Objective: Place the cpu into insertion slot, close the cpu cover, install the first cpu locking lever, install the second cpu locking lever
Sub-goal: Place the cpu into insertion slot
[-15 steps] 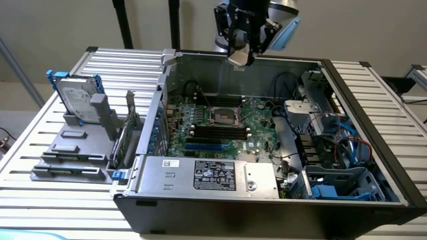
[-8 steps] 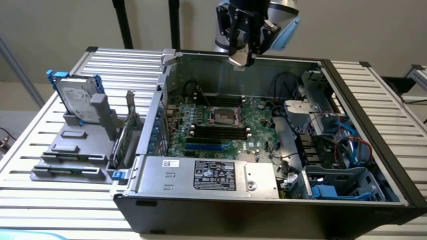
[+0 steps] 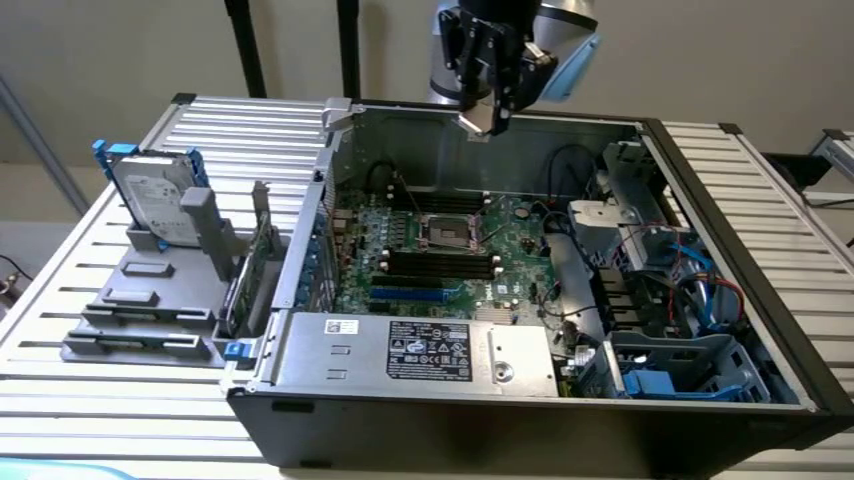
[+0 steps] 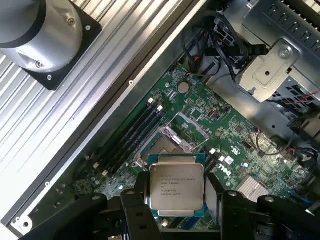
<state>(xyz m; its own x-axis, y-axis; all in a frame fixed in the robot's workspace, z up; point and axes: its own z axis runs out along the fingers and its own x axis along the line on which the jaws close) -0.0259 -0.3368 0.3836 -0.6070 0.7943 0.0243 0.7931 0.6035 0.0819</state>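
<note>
Cpu (image 4: 176, 186) is clamped by its edges in gripper (image 4: 176, 201), printed metal top facing the wrist camera. It is held well above insertion slot (image 3: 447, 232), no contact. Slot's dark centre is left exposed on green motherboard (image 3: 514, 252) inside open computer case (image 3: 534, 425).

Black end effector (image 3: 485, 121) with bolted black fingers (image 4: 134, 209) under a silver-grey wrist (image 3: 569, 11) and pale blue cap (image 3: 581, 60)
</note>
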